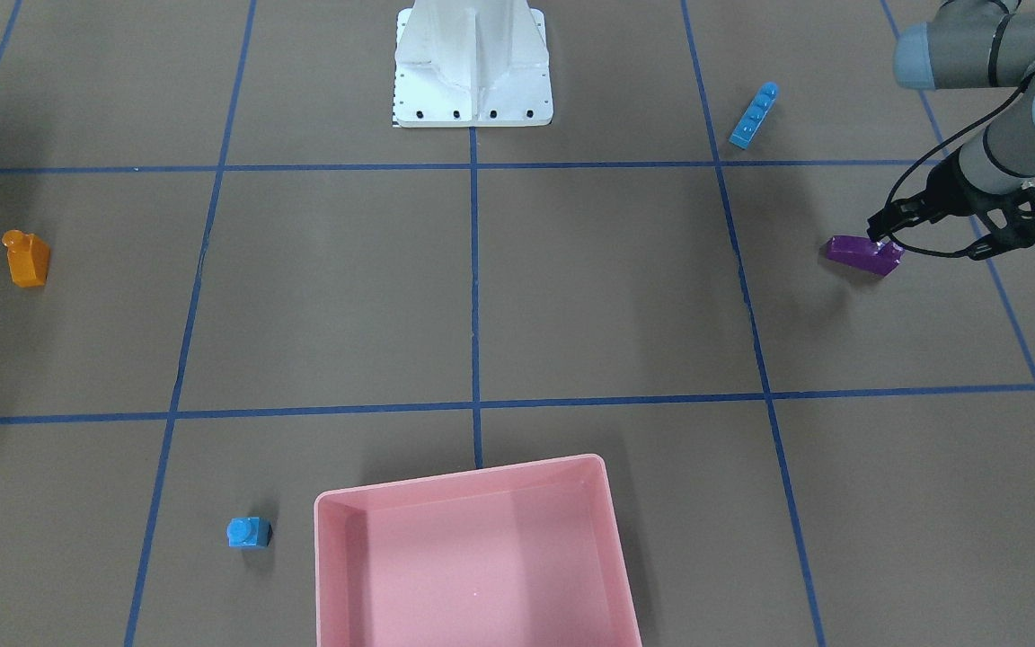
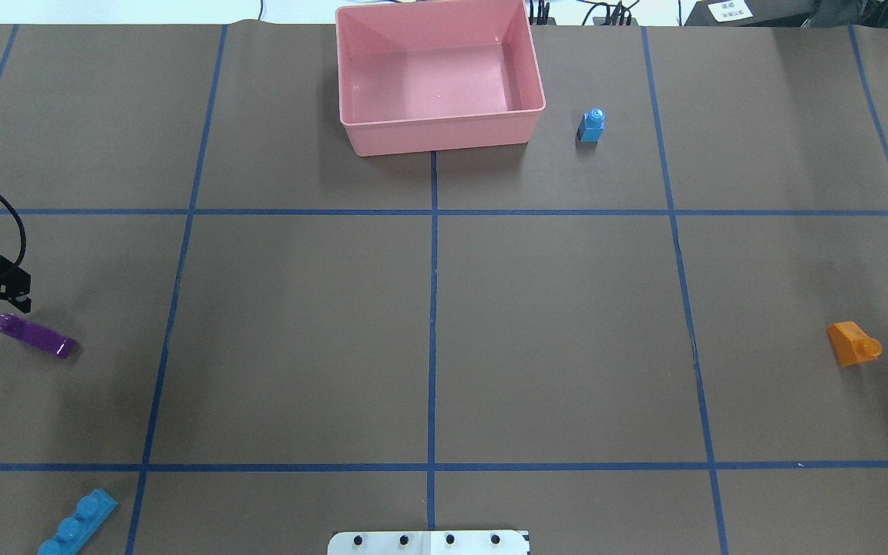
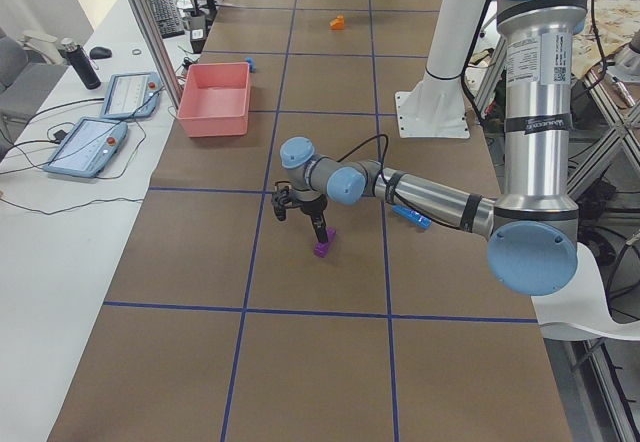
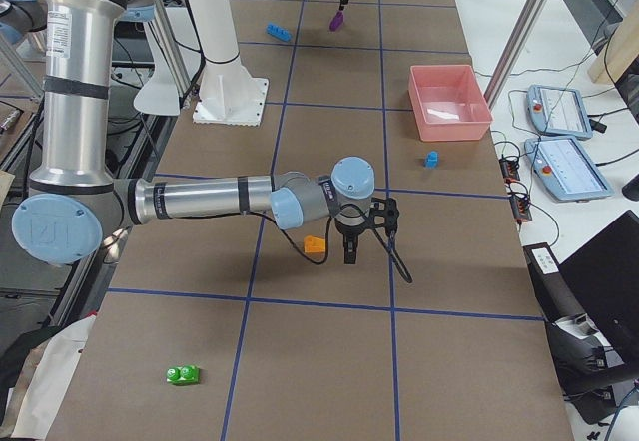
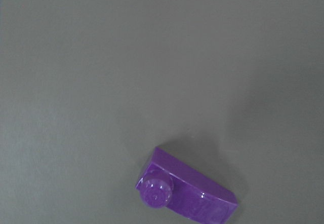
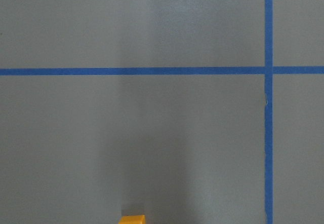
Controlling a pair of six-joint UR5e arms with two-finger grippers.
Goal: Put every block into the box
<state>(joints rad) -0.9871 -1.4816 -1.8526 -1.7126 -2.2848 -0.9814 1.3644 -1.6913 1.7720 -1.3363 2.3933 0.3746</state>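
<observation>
The purple sloped brick point(image 1: 863, 253) lies on the table, and shows low in the left wrist view point(image 5: 185, 191). My left gripper point(image 1: 935, 238) hangs open just beside and above it, touching nothing. The long blue brick point(image 1: 754, 115) lies nearer the robot's base. The orange brick point(image 1: 28, 259) lies on the other side, with my right gripper point(image 4: 354, 233) close beside it; that gripper is open. The small blue brick point(image 1: 248, 532) stands beside the empty pink box point(image 1: 464, 481). The green brick point(image 4: 183, 373) lies far off by the right end.
The white metal pedestal point(image 1: 473, 72) stands at the middle of the robot's side. Blue tape lines divide the brown table into squares. Tablets and cables point(image 4: 559, 132) lie on the white bench beyond the box.
</observation>
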